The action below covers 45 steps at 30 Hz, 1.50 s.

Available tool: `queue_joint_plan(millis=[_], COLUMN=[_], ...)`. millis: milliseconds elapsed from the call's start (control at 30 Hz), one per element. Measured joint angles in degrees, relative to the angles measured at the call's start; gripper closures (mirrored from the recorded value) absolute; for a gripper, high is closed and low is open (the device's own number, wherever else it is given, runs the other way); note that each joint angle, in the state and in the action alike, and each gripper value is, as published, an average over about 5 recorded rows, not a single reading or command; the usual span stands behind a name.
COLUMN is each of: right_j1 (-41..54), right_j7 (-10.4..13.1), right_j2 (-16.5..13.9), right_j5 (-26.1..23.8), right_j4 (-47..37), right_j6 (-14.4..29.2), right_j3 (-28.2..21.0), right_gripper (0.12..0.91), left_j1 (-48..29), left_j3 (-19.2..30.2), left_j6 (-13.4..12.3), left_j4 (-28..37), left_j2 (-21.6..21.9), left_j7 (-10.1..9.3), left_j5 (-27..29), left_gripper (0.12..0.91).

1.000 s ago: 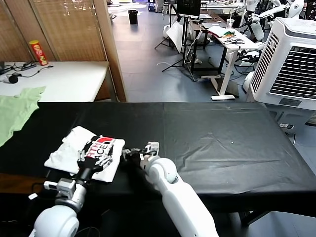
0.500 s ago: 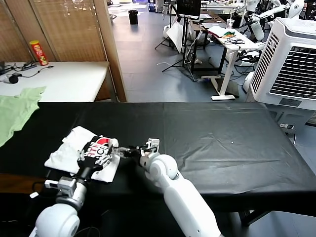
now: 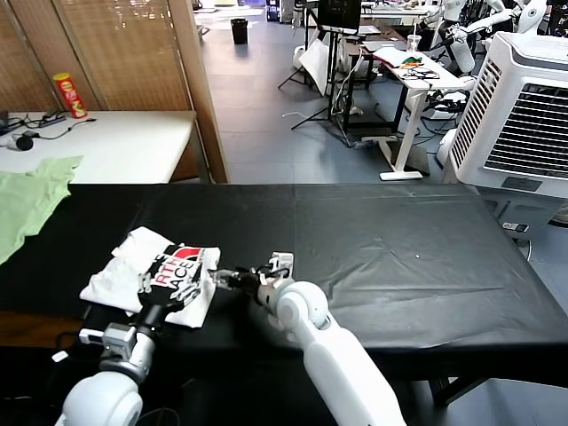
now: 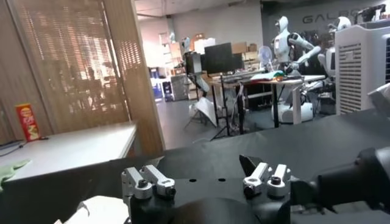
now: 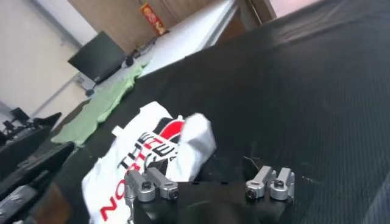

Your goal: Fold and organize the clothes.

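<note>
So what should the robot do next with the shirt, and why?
Probably close the right gripper on the shirt. Its fingers are open at the shirt's right edge, holding nothing, and the shirt lies folded small on the table, print up. The left gripper hovers open over it.

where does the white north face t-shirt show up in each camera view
Head view: the white T-shirt lies folded, print up, on the near left of the black table.
Left wrist view: only a white corner shows beside the gripper mount.
Right wrist view: it lies beyond the fingers, print up.
Shared landmark: the red snack can on the white table.
</note>
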Motion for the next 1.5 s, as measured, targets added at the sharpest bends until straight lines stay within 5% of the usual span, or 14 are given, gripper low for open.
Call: queue_joint_plan(millis=[300,667,767,1200,1333,1500], right_j1=[2.31,3.31,3.85,11.88,12.21,8.64], right_j7=[-2.06,-2.96,-3.01,-9.06,-12.52,-13.26], right_j2=[2.09,3.48,2.91,-9.2,-12.0,-15.9], right_j5=[-1.46,-3.22,-4.39,-16.2,-19.97,-23.74], right_j4=[-3.46,-6.3,-5.96,-8.64,-7.82,-2.38], right_j6=[1.65,2.58,1.95,-1.56,1.95,5.95], right_j3=[-0.76,-1.1,-0.56,1.08,1.63,3.38], right_gripper=[0.252,0.813,0.897,0.9,0.8,0.534], left_j1=[0.39,0.76,0.82,0.01,-0.01,-0.47], left_j3=[-1.41,-2.27,-2.33,-2.21,-2.24,-2.0], left_j6=[-0.11,-0.5,-0.62,-1.22,-1.53,-2.1], left_j4=[-0.15,-0.27,-0.23,0.83,1.29,2.07], left_j2=[0.02,-0.27,-0.42,-0.75,-0.86,-0.86], left_j7=[-0.23,-0.26,-0.26,-0.26,-0.34,-1.09], left_j5=[-0.28,-0.31,-0.3,-0.31,-0.68,-2.49], left_gripper=[0.232,0.232,0.232,0.232,0.232,0.232])
